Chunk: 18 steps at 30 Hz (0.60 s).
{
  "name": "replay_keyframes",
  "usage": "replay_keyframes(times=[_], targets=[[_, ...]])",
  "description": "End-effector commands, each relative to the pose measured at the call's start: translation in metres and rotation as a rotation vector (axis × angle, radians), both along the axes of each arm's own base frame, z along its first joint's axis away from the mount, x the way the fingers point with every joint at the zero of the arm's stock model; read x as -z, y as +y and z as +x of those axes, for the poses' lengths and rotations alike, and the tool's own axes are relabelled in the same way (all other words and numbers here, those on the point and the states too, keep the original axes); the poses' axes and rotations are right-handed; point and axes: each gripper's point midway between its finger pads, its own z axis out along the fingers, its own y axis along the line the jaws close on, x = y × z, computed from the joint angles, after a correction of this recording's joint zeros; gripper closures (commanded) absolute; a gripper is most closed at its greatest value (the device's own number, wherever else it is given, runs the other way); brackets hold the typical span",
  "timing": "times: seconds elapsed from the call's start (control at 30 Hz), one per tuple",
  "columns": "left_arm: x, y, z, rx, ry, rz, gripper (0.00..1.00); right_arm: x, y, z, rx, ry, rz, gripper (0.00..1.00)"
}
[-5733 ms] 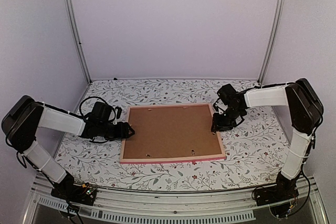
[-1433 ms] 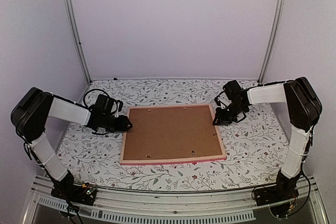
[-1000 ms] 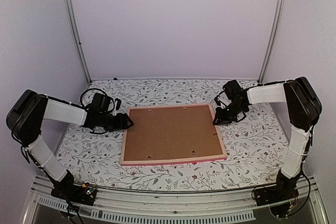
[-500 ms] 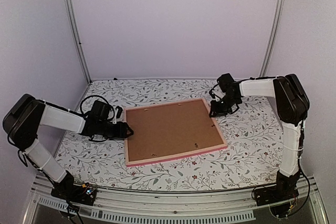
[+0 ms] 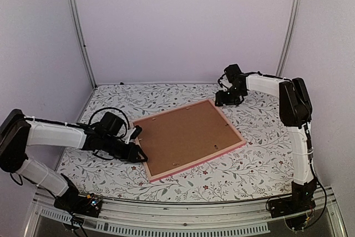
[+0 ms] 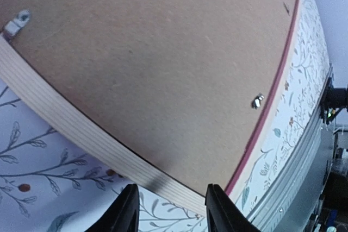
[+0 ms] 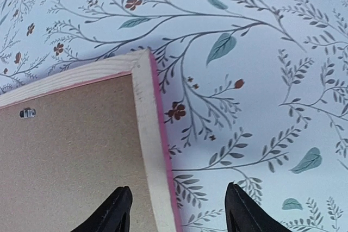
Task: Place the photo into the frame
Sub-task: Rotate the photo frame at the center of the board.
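Left gripper [image 6: 169, 205] is hovering part-open, empty, at the frame's [image 6: 81, 134] near-left edge; right gripper [image 7: 178, 202] is gaping empty by its far-right corner; backing board [image 5: 186, 134] is hiding any photo, leaving progress unclear.

I counted one frame [image 5: 199, 161] and one brown backing board [image 5: 186, 137] on one floral table [image 5: 266, 159]. There were two arms with one gripper each: the left gripper [image 6: 171, 210] and the right gripper [image 7: 174, 210]. The left wrist view showed three metal clips [image 6: 22, 17], and the right wrist view showed one.
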Motion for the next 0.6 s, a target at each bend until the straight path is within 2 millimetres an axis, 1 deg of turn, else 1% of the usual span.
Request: replay_keyframes(times=[0.0,0.03,0.07,0.13,0.17,0.2,0.23,0.27,0.3,0.33,0.4,0.43,0.47,0.5,0.53,0.57], targets=[[-0.039,-0.012,-0.007,0.053,-0.026,-0.044,0.50,-0.017,-0.045,0.013,0.125,-0.035,-0.089,0.37],[-0.050,-0.011,0.002,0.038,-0.079,-0.032,0.46,-0.019,-0.051,0.010,0.140,-0.039,-0.103,0.36],[-0.059,-0.009,0.014,0.011,-0.129,-0.007,0.41,-0.027,-0.054,0.005,0.151,-0.048,-0.104,0.35],[-0.074,-0.001,0.040,-0.052,-0.234,0.047,0.31,-0.028,-0.059,-0.010,0.165,-0.041,-0.095,0.34],[-0.080,0.003,0.054,-0.081,-0.277,0.070,0.26,-0.024,-0.061,-0.020,0.168,-0.031,-0.088,0.33],[-0.085,0.005,0.069,-0.109,-0.310,0.084,0.22,-0.024,-0.065,-0.034,0.173,-0.019,-0.079,0.33],[-0.094,0.005,0.084,-0.132,-0.343,0.089,0.20,-0.026,-0.067,-0.044,0.180,-0.015,-0.066,0.32],[-0.098,0.007,0.097,-0.151,-0.362,0.100,0.19,-0.021,-0.070,-0.057,0.185,0.005,-0.065,0.31],[-0.101,0.009,0.109,-0.165,-0.376,0.108,0.18,-0.027,-0.073,-0.068,0.193,0.003,-0.050,0.30],[-0.106,0.009,0.121,-0.178,-0.394,0.116,0.18,-0.022,-0.076,-0.081,0.196,0.023,-0.047,0.30],[-0.113,0.011,0.143,-0.189,-0.430,0.143,0.17,-0.021,-0.081,-0.106,0.209,0.044,-0.028,0.26],[-0.116,0.012,0.154,-0.193,-0.450,0.157,0.15,-0.029,-0.085,-0.118,0.221,0.036,-0.015,0.25],[-0.116,0.013,0.164,-0.195,-0.459,0.170,0.13,-0.033,-0.083,-0.130,0.219,0.046,0.024,0.22],[-0.116,0.012,0.173,-0.190,-0.468,0.176,0.11,-0.030,-0.084,-0.143,0.217,0.064,0.041,0.20],[-0.113,0.012,0.183,-0.186,-0.465,0.179,0.10,-0.037,-0.083,-0.154,0.216,0.060,0.070,0.17],[-0.109,0.011,0.192,-0.182,-0.460,0.182,0.08,-0.034,-0.082,-0.165,0.212,0.079,0.093,0.16]])
